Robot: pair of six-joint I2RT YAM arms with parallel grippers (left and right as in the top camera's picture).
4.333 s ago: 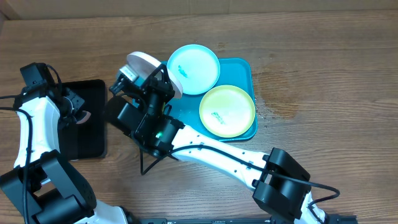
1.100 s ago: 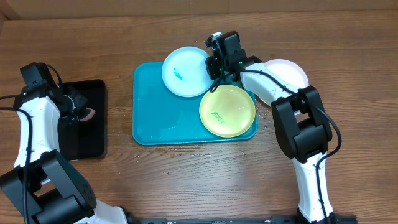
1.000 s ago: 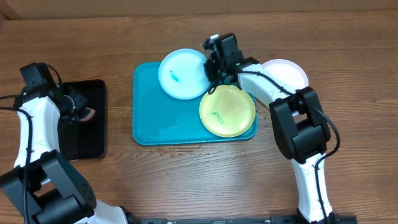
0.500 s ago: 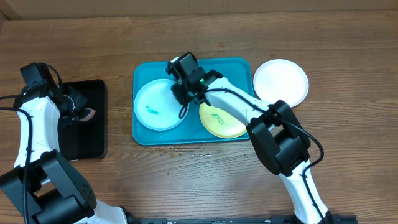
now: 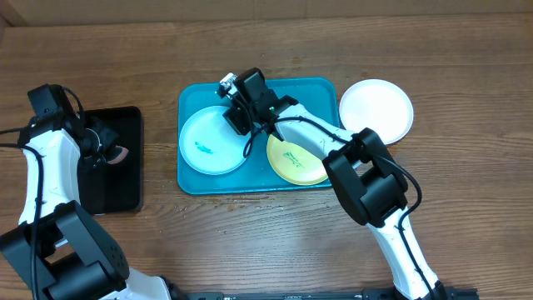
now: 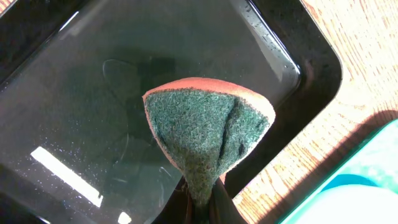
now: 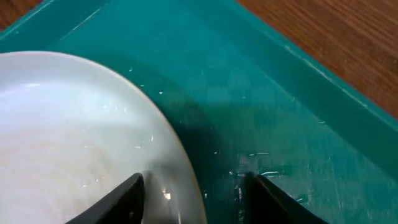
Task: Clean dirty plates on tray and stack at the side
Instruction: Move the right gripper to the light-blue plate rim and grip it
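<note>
Overhead, the tray (image 5: 193, 179) lies mid-table with two plates on it. The cyan plate (image 5: 208, 143) sits flat in its left half, a small teal smear near its middle. The yellow plate (image 5: 293, 162) sits in the near right part, also smeared, with its far edge hidden under the right arm. The white plate (image 5: 376, 110) lies on the table (image 5: 466, 208) just right of the tray, apart from the other two.

The right gripper (image 5: 237, 121) is low over the far right edge of the cyan plate. In the right wrist view, its fingers (image 7: 127, 198) stand apart with the jaws open. The plate's rim runs between them and nothing is pinched. Whether either finger touches the plate cannot be told. Bare tray floor and its raised rim (image 7: 292, 99) lie beyond.

At far left, the left gripper (image 5: 107, 152) hangs over the black tray (image 5: 125, 196). In the left wrist view, it is closed on a sponge (image 6: 205, 130), green scouring face up with an orange edge, pinched at its narrow end. The black tray's floor below looks glossy and wet.
</note>
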